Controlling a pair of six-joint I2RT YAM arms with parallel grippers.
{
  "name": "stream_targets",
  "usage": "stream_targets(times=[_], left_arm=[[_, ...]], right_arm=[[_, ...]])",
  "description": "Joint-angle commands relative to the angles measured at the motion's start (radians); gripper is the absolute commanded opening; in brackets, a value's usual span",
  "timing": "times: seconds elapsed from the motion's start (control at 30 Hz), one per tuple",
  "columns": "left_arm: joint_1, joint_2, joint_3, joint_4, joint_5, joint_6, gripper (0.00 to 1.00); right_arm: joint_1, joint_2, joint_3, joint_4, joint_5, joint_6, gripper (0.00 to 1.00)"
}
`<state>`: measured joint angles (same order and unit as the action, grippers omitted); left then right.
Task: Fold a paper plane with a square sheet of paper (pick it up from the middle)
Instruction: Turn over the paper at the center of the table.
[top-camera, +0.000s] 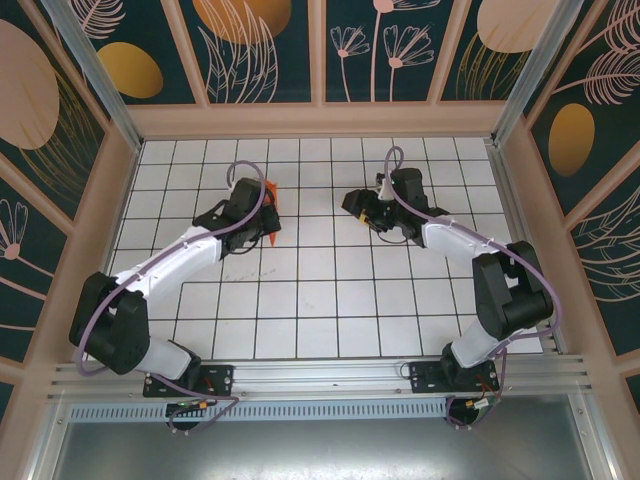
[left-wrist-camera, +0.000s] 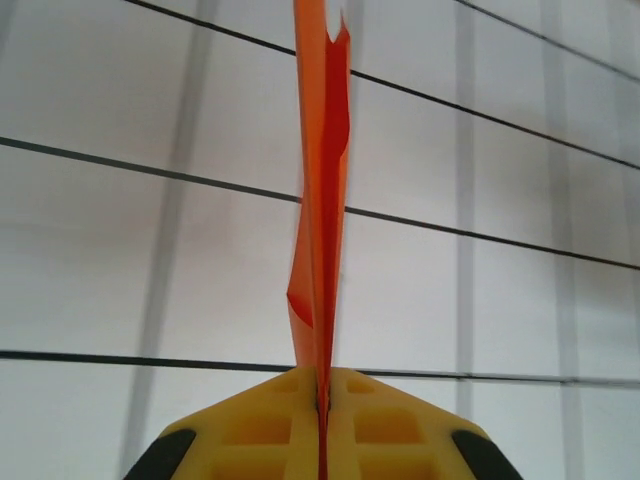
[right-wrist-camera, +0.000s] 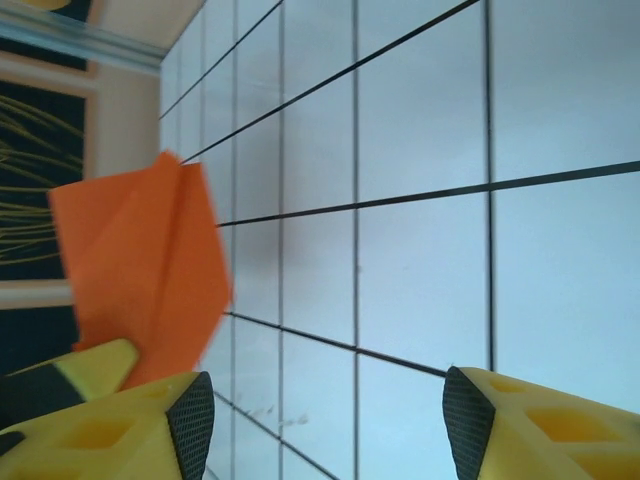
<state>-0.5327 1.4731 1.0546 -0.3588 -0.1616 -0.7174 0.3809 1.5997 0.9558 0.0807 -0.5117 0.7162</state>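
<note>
We are clamping the folded orange paper (left-wrist-camera: 322, 200) in our left pincer (left-wrist-camera: 322, 392), left of centre, nearer the far edge of the tabletop (top-camera: 300, 300). Our right pincer (right-wrist-camera: 328, 410) is gaping wide, with bare tiles lying between them.

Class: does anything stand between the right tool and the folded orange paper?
Nothing visible does. Just gridded table separates the open right tool from the folded orange paper, clamped in the left tool.

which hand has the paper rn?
The left hand: it is shut on the folded orange paper. The right hand is open with nothing between its pads.
</note>
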Motion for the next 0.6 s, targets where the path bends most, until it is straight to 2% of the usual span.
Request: stream_targets(times=[0.0, 0.1, 0.23, 0.33, 0.43, 0.57], left_arm=[[-0.037, 0.083, 0.104, -0.354, -0.371, 0.051, 0.1], [-0.071, 0.199, 0.184, -0.472, -0.495, 0.043, 0.11], [-0.097, 0.325, 0.241, -0.481, -0.501, 0.048, 0.13], [-0.099, 0.367, 0.251, -0.393, -0.402, 0.065, 0.21], [-0.1, 0.356, 0.224, -0.238, -0.233, 0.111, 0.36], [-0.093, 0.303, 0.192, -0.141, -0.143, 0.139, 0.61]], right_arm=[[-0.003, -0.017, 0.039, -0.071, 0.096, -0.049, 0.65], [-0.008, -0.012, 0.04, -0.082, 0.117, -0.054, 0.65], [-0.017, -0.014, 0.03, -0.089, 0.123, -0.048, 0.65], [-0.02, -0.014, 0.019, -0.096, 0.127, -0.048, 0.65], [-0.022, -0.016, 0.004, -0.093, 0.126, -0.034, 0.64], [-0.017, -0.028, -0.057, 0.001, 0.065, 0.025, 0.61]])
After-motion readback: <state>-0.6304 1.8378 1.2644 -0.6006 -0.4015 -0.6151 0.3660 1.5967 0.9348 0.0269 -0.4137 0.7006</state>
